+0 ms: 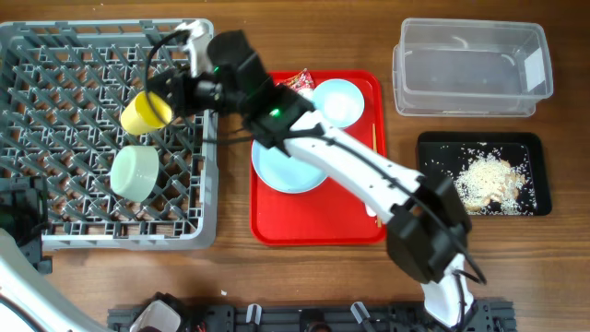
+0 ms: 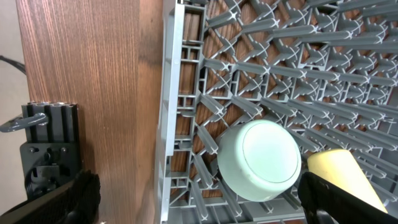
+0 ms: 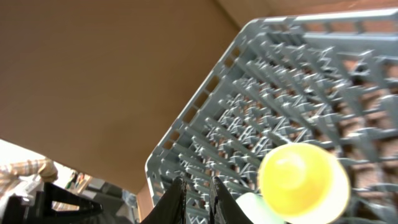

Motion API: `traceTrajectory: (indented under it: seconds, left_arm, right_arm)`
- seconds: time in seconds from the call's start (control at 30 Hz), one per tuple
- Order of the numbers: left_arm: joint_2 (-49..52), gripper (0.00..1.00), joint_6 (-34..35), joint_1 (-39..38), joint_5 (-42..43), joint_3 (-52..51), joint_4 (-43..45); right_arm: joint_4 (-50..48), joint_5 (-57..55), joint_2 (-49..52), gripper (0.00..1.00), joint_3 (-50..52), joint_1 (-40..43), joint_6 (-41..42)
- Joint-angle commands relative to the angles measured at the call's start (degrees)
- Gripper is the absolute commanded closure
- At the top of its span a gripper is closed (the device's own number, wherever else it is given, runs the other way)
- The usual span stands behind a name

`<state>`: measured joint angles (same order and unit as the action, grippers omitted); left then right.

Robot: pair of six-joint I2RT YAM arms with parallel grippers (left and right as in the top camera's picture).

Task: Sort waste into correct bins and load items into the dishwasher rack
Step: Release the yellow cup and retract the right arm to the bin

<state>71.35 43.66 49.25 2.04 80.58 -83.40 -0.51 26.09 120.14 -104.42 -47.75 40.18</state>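
Note:
The yellow cup (image 1: 146,112) lies tilted in the grey dishwasher rack (image 1: 55,55), just above an upturned pale-blue bowl (image 1: 135,172). My right gripper (image 1: 177,92) hovers by the cup's right side. In the right wrist view its fingers (image 3: 198,182) stand a little apart with nothing between them, and the cup (image 3: 301,180) sits off to their right. My left gripper (image 2: 205,202) is wide open over the rack's near edge (image 2: 186,93), beside the bowl (image 2: 261,158). A plate (image 1: 290,166), a second bowl (image 1: 336,101) and a red wrapper (image 1: 297,81) rest on the red tray (image 1: 318,231).
A clear tub (image 1: 470,66) stands at the back right. In front of it, the black tray (image 1: 433,148) holds white rice scraps (image 1: 489,180). My right arm (image 1: 369,175) stretches across the red tray. The left arm (image 1: 18,221) sits at the rack's front left corner.

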Motion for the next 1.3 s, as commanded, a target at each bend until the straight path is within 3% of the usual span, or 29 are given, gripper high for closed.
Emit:
traceTrajectory:
  seconds: [0.0, 0.33, 0.5, 0.7, 0.83, 0.9, 0.93, 0.97, 1.0, 1.27]
  left_arm:
    - [-0.1, 0.0, 0.5, 0.3, -0.2, -0.1, 0.0]
    - [-0.1, 0.0, 0.5, 0.3, -0.2, -0.1, 0.0]
    - [-0.1, 0.0, 0.5, 0.3, -0.2, -0.1, 0.0]
    - [-0.1, 0.0, 0.5, 0.3, -0.2, -0.1, 0.0]
    - [-0.1, 0.0, 0.5, 0.3, -0.2, -0.1, 0.0]
    - [-0.1, 0.0, 0.5, 0.3, -0.2, -0.1, 0.0]
    - [-0.1, 0.0, 0.5, 0.3, -0.2, -0.1, 0.0]
    - [-0.1, 0.0, 0.5, 0.3, -0.2, -0.1, 0.0]
    - [-0.1, 0.0, 0.5, 0.3, -0.2, -0.1, 0.0]
    - [-0.1, 0.0, 0.5, 0.3, -0.2, -0.1, 0.0]
  right_arm:
    - [-1.7, 0.3, 6.1, 0.85, -0.3, -0.6, 1.2]
    - [-0.6, 0.1, 12.9, 0.83, -0.3, -0.4, 3.3]
    - [5.0, -7.2, 12.9, 0.82, -0.3, -0.4, 2.8]
    - [10.7, -5.0, 11.5, 0.95, -0.3, 1.6, 2.0]
    - [14.3, -4.9, 4.5, 0.93, -0.3, 3.7, -0.9]
    - [17.2, -5.0, -0.4, 0.8, -0.3, 5.8, -3.0]
    - [19.8, -5.7, -3.9, 0.64, -0.3, 7.5, -3.2]
    - [23.2, -7.2, -7.5, 0.37, -0.3, 9.9, -3.1]
    - [26.5, -8.7, -10.2, 0.0, -0.3, 12.5, -3.1]
    - [49.3, -16.4, -16.9, 0.0, -0.1, 34.9, -2.4]
